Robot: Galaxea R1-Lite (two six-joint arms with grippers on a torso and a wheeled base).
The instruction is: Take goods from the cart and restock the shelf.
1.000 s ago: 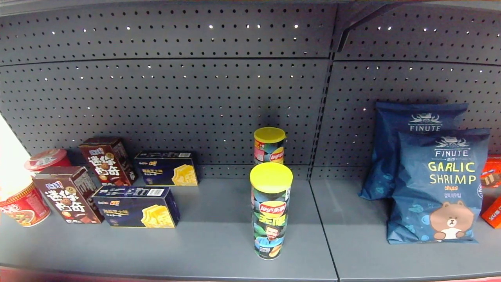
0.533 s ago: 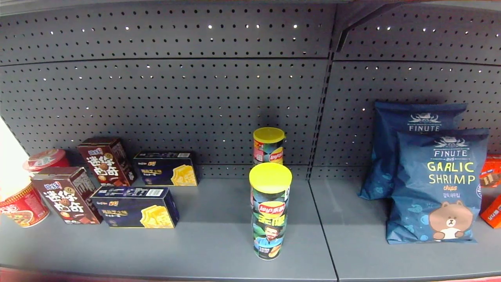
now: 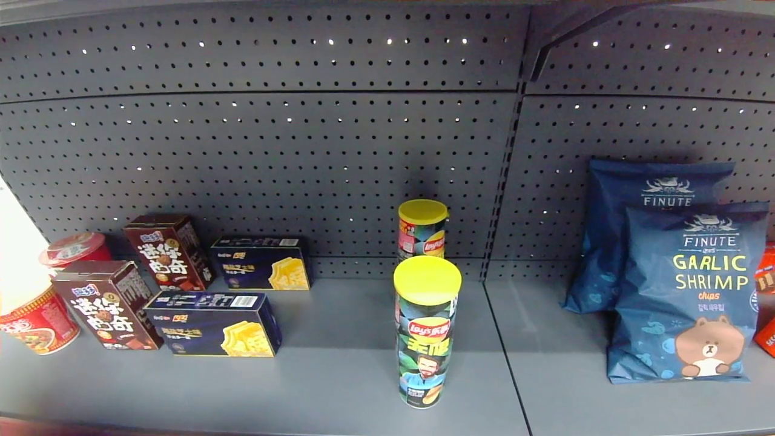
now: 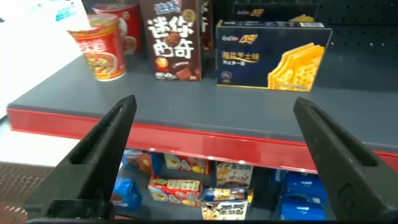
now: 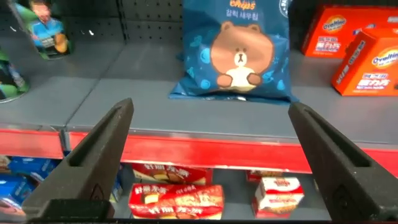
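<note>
1. Pincers come nearest: the left pincer [image 4: 214, 109] and the right pincer [image 5: 211, 109] each hang with jaws spread wide and nothing between them, just short of the red edge [image 4: 249, 140] of the shelf [image 3: 339, 381].
2. Under that edge, a lower tier carries small boxes [image 4: 180, 186].
3. Front row on the shelf, from the robot's left:
   - a front cup [image 3: 36, 321], red;
   - a front brown box [image 3: 106, 303], standing on end;
   - a front blue box [image 3: 212, 324], lying on its long side;
   - a front can [image 3: 425, 345], upright with a yellow lid, near the shelf's middle seam;
   - a front bag [image 3: 690, 297], blue, standing well apart to the right.
4. The left pincer faces the cup and the two boxes; the right pincer faces the bag.
5. Rear row, each item just behind its twin: a rear cup [image 3: 75, 248], a rear brown box [image 3: 168, 251], a rear blue box [image 3: 260, 263], a rear can [image 3: 422, 235] and a rear bag [image 3: 611, 230], partly covered by the front one.
6. Orange boxes [image 5: 348, 43] stand right of the bags.
7. Behind everything rises the grey pegboard [image 3: 272, 151].
</note>
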